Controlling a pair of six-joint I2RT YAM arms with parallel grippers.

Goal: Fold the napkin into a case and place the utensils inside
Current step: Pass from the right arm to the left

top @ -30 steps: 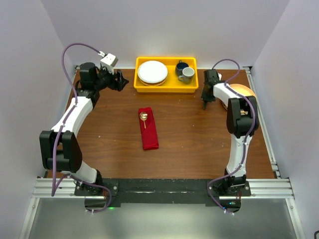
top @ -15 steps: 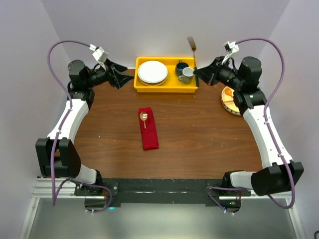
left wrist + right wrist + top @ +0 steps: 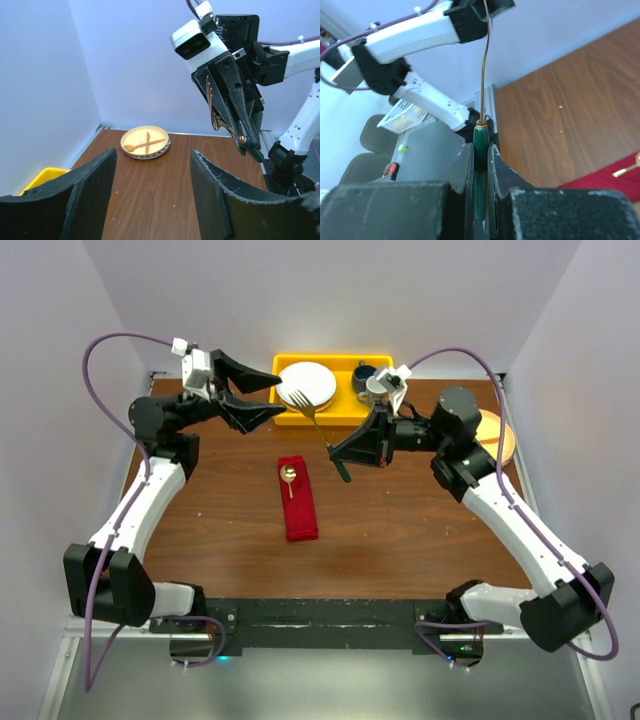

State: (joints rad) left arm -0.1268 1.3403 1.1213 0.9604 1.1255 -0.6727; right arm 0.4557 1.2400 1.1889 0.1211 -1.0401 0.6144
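Right pincer [image 3: 340, 453] clamps a slim, green-handled gold fork [image 3: 320, 430] — left pincer [image 3: 266, 400] gapes wide, holding nothing.

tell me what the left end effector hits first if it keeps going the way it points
Likely nothing close: the left end effector aims over bare table toward the tan plate. The right end effector, gripping the fork, hangs just beside that line; depth is unclear.

Left arm is up, left gripper [image 3: 272, 397] gaping wide, pointing right. Right arm stretches inward, right gripper [image 3: 343, 454] clamped tight on the fork [image 3: 318, 426] by its handle, facing the left.
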